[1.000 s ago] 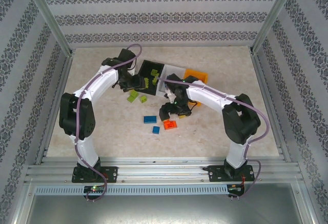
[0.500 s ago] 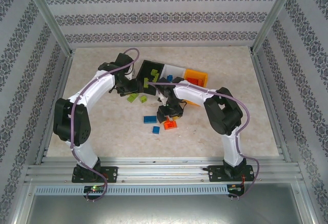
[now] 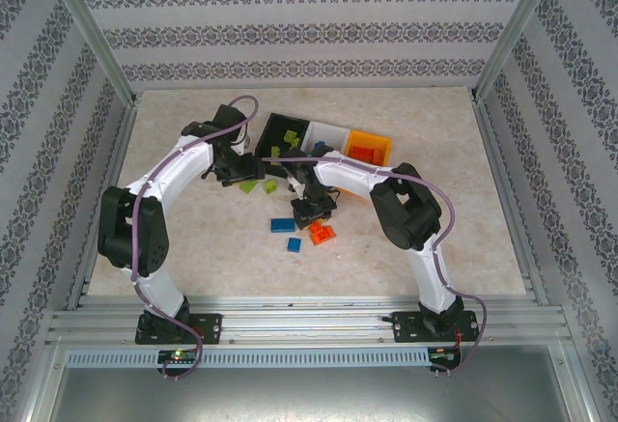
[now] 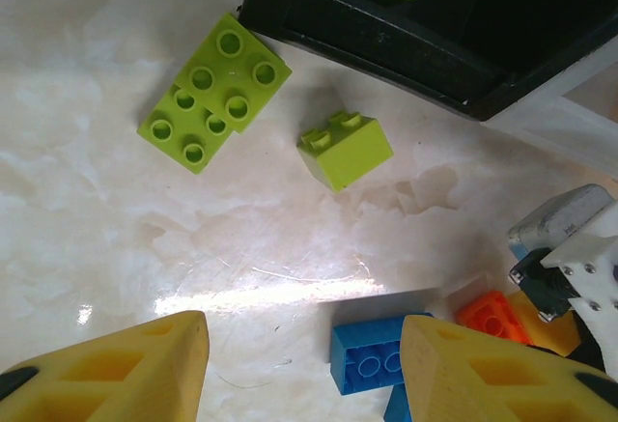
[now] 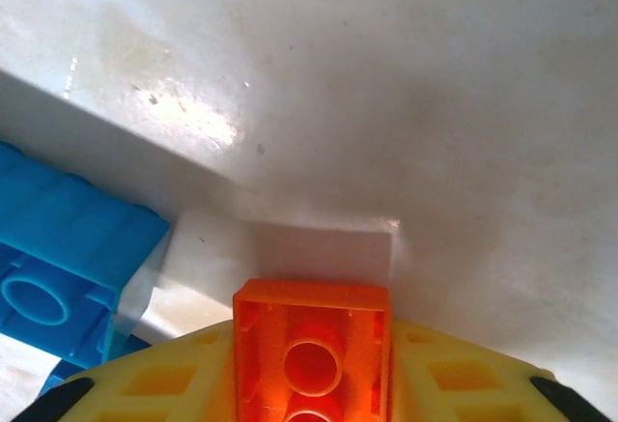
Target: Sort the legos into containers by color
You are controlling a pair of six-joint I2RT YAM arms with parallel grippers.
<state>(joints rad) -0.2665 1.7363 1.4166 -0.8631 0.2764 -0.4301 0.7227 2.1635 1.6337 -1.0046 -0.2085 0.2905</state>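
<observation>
1. Orange brick (image 5: 312, 345) sits on the near side of the black bin (image 4: 367, 45), pinched in your right gripper (image 5: 312, 376). It pokes past the pads, so it could twist out on lift.
2. Blue brick (image 5: 58, 267) is just beside it and may snag.
3. Left gripper (image 4: 301, 356), jaws apart and empty, hovers by the lime bricks (image 4: 214, 89) beside that bin. The arms are close, so there is a collision risk.

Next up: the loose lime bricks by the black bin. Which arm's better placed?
Left. The left gripper hovers open just above the lime bricks beside the black bin; the right gripper is shut on an orange brick.
</observation>
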